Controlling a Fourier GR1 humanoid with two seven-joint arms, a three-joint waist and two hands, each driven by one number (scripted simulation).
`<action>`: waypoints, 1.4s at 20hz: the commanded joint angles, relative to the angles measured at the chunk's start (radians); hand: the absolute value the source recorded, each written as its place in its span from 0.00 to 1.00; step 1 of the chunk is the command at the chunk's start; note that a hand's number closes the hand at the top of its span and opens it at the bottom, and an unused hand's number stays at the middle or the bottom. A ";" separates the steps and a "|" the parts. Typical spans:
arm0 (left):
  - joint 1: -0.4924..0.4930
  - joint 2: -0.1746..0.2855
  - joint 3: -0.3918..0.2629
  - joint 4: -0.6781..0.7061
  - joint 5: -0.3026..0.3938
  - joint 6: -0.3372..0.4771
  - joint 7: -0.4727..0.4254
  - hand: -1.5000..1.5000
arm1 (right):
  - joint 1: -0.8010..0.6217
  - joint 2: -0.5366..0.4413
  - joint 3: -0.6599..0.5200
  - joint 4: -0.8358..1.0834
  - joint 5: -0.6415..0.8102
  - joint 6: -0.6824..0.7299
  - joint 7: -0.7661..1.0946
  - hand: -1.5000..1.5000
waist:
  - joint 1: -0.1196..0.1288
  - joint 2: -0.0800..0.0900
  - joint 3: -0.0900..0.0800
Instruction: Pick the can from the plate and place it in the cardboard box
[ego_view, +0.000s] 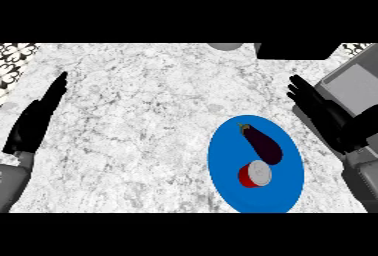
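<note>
Near edge: blue plate (221, 172), flat, glossy, reads as a tall oval, on the speckled white-grey stone counter (148, 125), right of centre.
Can (255, 175) sits in the plate's near half: short red cylinder, pale round end facing up.
Eggplant (263, 144) lies just behind it on the same plate, dark purple, smooth, with its stem pointing away. Can't tell whether it touches the can.
Right hand (325, 117): black, fingers straight and spread, holding nothing, beyond the plate's right rim and well apart from the can. Only the eggplant is near the can.
Left hand (33, 122): open and flat, at the left edge.
Far right: grey box (358, 80), rimmed, partly behind the right hand.
Far edge: dark block (295, 52), grey round object (224, 46), patterned tile (16, 55) at the left corner.
</note>
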 joint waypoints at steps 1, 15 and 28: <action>0.060 -0.024 -0.003 -0.033 0.013 -0.017 -0.015 0.50 | 0.134 0.030 -0.024 -0.025 0.106 -0.073 -0.213 0.00 | -0.015 -0.006 0.005; 0.203 -0.093 -0.013 0.014 0.005 0.057 -0.086 0.50 | 0.650 0.195 -0.388 -0.162 0.270 -0.444 -1.107 0.00 | -0.146 -0.025 0.007; 0.150 -0.115 -0.045 0.002 -0.034 0.020 -0.112 0.50 | 1.330 0.415 -0.120 -0.586 0.782 -0.743 -1.005 0.00 | -0.032 -0.001 0.001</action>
